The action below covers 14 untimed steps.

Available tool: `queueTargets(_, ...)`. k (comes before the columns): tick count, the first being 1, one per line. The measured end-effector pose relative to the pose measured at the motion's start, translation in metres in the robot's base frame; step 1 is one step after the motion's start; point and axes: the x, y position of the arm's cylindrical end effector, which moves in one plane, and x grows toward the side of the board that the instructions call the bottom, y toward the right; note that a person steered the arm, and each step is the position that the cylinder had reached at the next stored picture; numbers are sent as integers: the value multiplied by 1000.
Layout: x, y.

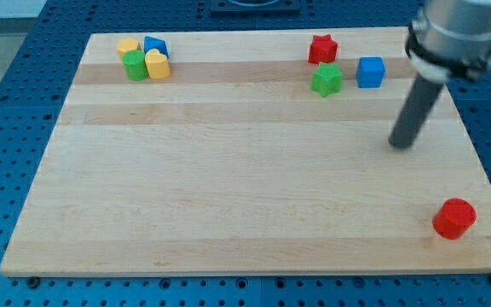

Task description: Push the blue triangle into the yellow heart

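Observation:
The blue triangle [156, 46] sits at the board's top left, touching the yellow heart [157, 64] just below it. A yellow block [127, 46] and a green block [135, 65] sit tight against them on the left. My tip [401, 143] is far away on the right side of the board, below and right of the blue cube [370, 72].
A red star [322, 49] and a green star [326, 79] lie at the top right next to the blue cube. A red cylinder [454, 218] stands near the bottom right corner. The wooden board [228, 170] lies on a blue pegboard table.

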Motion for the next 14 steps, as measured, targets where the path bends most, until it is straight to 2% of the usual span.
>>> queueTargets(1,-20,0)
queueTargets(2,-11,-30)
queueTargets(4,-14,-160)
queueTargets(5,-43,-211)
queueTargets(6,-146,-244)
queueTargets(7,-215,-278)
queueTargets(10,-225,-348)
queueTargets(13,-223,-367)
queueTargets(14,-188,-367)
